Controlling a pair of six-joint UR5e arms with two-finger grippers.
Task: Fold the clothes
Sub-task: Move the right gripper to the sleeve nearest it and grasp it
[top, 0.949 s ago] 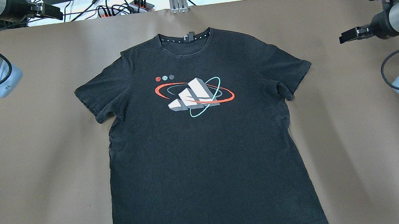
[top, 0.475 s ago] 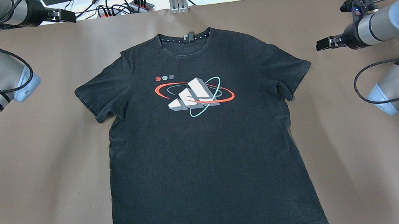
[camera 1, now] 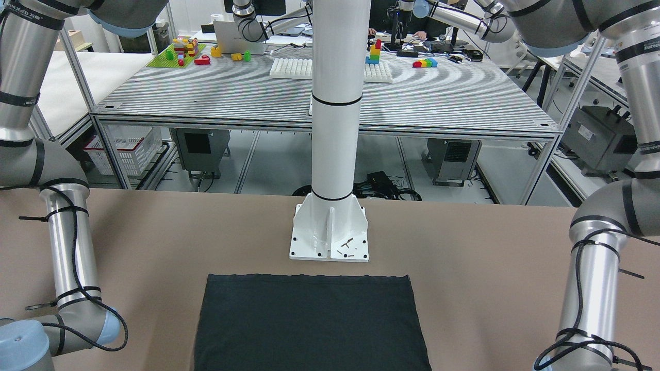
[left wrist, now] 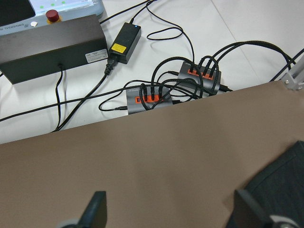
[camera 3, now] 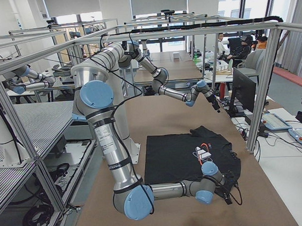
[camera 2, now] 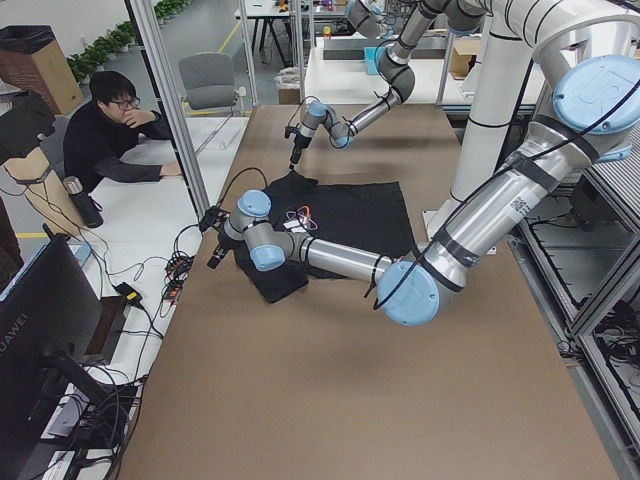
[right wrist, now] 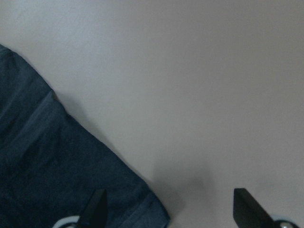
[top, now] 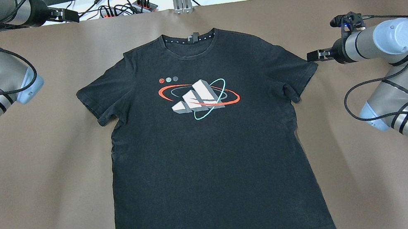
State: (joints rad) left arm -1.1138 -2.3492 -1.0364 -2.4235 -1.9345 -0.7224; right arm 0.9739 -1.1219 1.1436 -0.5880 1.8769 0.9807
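The left claw (top: 66,17) hangs with its fingers apart and empty over the far edge of the brown tabletop (top: 31,182). It is near the grey power strips with black cables (left wrist: 199,78) and well apart from the black short-sleeved T-shirt with a red, white and teal printed logo (top: 208,164). From there it has a long reach to the left sleeve (top: 101,101). If it arrives out of step with its partner, or pinches one layer only, the fold would likely come out skewed. The shirt lies flat and unfolded, face up, with its collar away from the robot. Soft fabric like this tends to drag and bunch if a claw skims it instead of gripping. The right claw (top: 313,56) is likewise spread and empty, close over the tabletop just beside the right sleeve (top: 297,73). Its wrist view shows one finger (right wrist: 97,209) over the hem corner and the other over bare tabletop. Closing there risks catching only the hem's edge, which could slip out mid-lift, or scraping the tabletop.
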